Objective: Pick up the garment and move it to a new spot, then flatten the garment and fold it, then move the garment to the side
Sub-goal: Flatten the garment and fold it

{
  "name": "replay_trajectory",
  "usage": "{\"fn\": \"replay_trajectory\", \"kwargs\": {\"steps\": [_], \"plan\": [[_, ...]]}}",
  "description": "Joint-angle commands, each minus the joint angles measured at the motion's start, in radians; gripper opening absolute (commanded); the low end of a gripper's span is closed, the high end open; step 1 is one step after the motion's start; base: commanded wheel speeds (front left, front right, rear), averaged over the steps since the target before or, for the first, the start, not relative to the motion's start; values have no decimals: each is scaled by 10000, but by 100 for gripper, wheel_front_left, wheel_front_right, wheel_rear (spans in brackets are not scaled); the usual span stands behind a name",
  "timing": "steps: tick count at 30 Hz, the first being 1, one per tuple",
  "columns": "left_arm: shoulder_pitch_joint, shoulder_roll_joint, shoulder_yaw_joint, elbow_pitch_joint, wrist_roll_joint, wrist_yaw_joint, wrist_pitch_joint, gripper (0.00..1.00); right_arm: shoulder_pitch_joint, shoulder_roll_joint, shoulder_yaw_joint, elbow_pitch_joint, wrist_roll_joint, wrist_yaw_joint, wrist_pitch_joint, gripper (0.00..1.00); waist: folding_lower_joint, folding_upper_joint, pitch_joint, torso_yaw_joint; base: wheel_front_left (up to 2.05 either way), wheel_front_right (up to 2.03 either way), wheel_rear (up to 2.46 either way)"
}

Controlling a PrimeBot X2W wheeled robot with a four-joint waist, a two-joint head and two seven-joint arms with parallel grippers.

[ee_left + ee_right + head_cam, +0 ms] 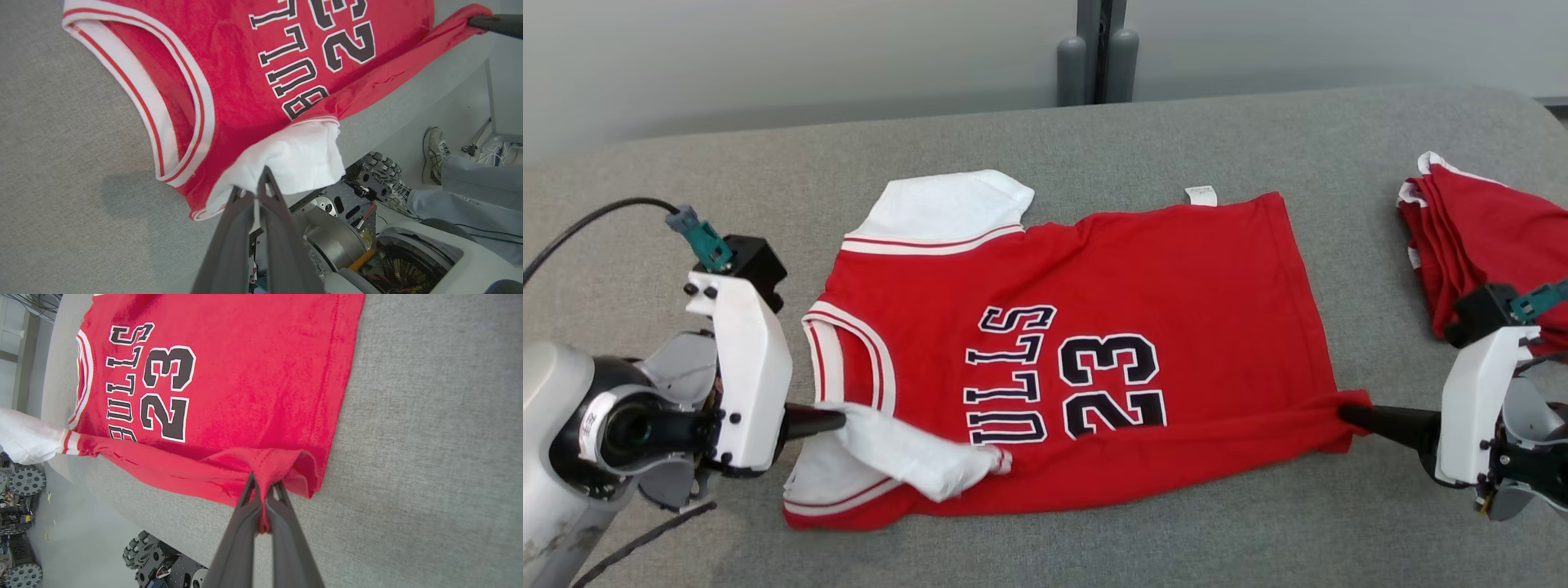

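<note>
A robotics lab: wheeled robot chassis (25, 482) and loose cables (492, 152) around.

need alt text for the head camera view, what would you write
A red number 23 jersey lies spread on a grey fabric surface. The left gripper is shut on its near white sleeve and the right gripper on its near hem corner, with that edge stretched between them. A pile of red garments sits at the far right.
</note>
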Motion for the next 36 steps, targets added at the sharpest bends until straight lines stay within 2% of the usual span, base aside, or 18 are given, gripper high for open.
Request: {"fn": "replay_trajectory", "kwargs": {"steps": [1,10,22,24,25,26,27,29,30,33,36], "plan": [[-346,-115,42,237,175,-83,-100,0,-141,33,-115,97,80,1,-47,0,0,0,359,-79,0,0,0],[-1418,-740,13,1698,659,-481,-483,0,-505,303,-397,380,140,1,-185,0,0,0,1063,-205,0,0,0],[-1822,-1121,-91,2915,863,-919,-813,0,-690,651,-518,783,127,1,-346,0,0,0,1198,-168,0,0,0],[-1864,-1194,-104,3041,866,-949,-881,7,-692,675,-539,826,154,1,-369,0,0,0,1191,-151,0,0,0],[-1881,-1231,-99,3097,874,-969,-927,18,-692,683,-560,844,167,1,-394,0,0,0,1193,-144,0,0,0],[-1898,-1264,-86,3140,886,-987,-978,38,-698,695,-586,858,176,1,-425,0,0,0,1196,-138,0,0,0],[-1917,-1297,-66,3178,914,-987,-1052,99,-708,707,-611,870,180,1,-435,30,0,0,1203,-133,0,0,0],[-1929,-1342,-64,3262,939,-1014,-1142,100,-711,735,-657,905,186,1,-535,80,0,0,1205,-126,0,0,0],[-1936,-1356,-64,3309,963,-1024,-1196,100,-700,746,-677,935,194,1,-587,100,0,0,1194,-123,0,0,0],[-1871,-1389,-87,3409,1001,-1111,-1342,100,-625,785,-723,958,111,1,-797,100,0,0,1044,-99,0,0,0],[-1721,-1369,-44,3425,1054,-1263,-1584,100,-474,803,-937,899,-33,1,-1470,100,0,0,761,-63,0,0,0]]}}
